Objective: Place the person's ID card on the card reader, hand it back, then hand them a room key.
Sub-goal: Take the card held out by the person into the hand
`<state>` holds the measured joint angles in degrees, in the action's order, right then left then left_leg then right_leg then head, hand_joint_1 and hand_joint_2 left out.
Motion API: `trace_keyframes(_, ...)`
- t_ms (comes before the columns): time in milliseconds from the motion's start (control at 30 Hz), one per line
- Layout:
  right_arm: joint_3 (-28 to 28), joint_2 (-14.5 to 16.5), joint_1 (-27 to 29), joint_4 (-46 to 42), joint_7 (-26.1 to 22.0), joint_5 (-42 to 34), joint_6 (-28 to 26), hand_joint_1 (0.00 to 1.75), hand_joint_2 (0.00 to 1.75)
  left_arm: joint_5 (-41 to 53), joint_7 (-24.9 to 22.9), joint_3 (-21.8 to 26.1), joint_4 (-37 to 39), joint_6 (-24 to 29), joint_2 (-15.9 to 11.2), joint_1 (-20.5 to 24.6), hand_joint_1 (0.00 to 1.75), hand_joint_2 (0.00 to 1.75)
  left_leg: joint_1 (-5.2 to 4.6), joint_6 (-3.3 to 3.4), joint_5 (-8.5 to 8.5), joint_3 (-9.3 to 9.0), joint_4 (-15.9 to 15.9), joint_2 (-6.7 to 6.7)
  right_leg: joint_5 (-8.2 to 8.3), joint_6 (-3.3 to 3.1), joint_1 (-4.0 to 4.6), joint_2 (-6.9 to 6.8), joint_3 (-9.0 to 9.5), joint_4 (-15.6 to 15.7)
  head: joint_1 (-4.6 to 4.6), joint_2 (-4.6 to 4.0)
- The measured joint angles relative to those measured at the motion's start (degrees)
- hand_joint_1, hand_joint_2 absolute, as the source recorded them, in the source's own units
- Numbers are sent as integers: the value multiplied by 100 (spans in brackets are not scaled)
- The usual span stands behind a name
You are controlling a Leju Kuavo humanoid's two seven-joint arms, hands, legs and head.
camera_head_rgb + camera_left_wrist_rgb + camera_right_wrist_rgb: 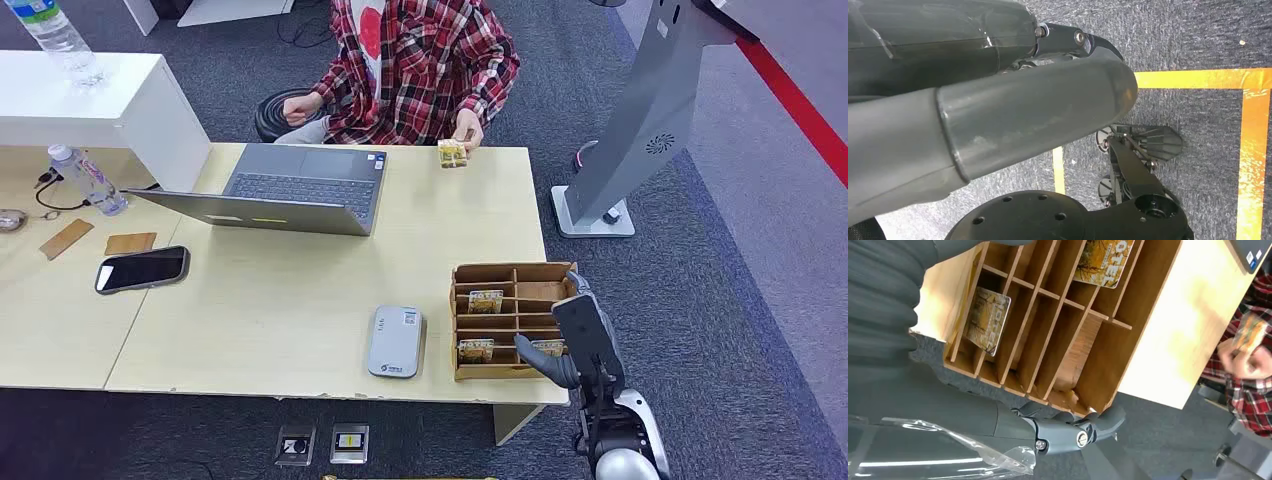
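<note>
Card reader (395,341) left of key box (513,318)

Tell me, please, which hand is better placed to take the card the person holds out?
Probably the right hand: it is raised beside the brown compartmented wooden card box, on the side where the person's yellow card is offered. The left arm hangs over the floor.

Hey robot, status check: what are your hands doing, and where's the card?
Right hand empty, beside the wooden card box. Left hand hanging low, state unclear. Person holds a card over the far table edge. Nothing blocking.
</note>
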<state>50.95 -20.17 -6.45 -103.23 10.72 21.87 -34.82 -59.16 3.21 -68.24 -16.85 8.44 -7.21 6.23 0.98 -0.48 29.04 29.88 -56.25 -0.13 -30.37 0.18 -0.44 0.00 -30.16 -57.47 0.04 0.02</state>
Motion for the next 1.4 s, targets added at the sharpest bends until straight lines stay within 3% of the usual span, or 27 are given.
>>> trace_keyframes(100,-2,0,-12,0,106,233,26,0,175,10,1,0,0,-2,-2,0,0,0,0,0,0,0,0,0,0,0,0,0,0,0,0,0)
trace_keyframes(267,-23,0,-162,0,585,1254,348,0,175,49,1,0,0,-9,-2,1,0,0,0,0,0,0,0,0,0,0,0,0,0,0,-1,0)
trace_keyframes(633,-35,19,-894,78,1138,2916,892,0,175,127,44,-2,0,-61,-2,4,0,0,0,0,0,2,0,-1,0,0,0,0,1,-1,-1,0)
trace_keyframes(1200,-5,276,-1510,820,1527,4302,354,1,175,214,42,-2,0,-89,-7,6,0,0,0,0,0,4,0,-3,0,0,0,-1,0,-1,-1,0)
trace_keyframes(1233,-6,294,-1533,862,1526,4351,313,32,175,228,42,-2,0,-90,-6,6,0,0,0,0,-1,4,0,-3,0,0,0,-1,0,-1,-1,0)
trace_keyframes(1333,-7,348,-1570,953,1511,4534,138,162,175,257,42,-2,0,-90,-6,6,0,0,0,0,-1,4,0,-3,0,0,0,-1,0,-1,-1,0)
trace_keyframes(1367,-8,364,-1573,973,1505,4614,62,175,175,264,42,-2,0,-90,-6,6,0,0,0,0,-1,4,0,-3,0,0,0,-1,0,-1,-1,0)
trace_keyframes(1400,-9,379,-1573,989,1502,4701,-18,175,175,269,42,-2,0,-90,-6,6,0,0,0,0,-1,4,0,-3,0,0,0,-1,0,-1,-1,0)
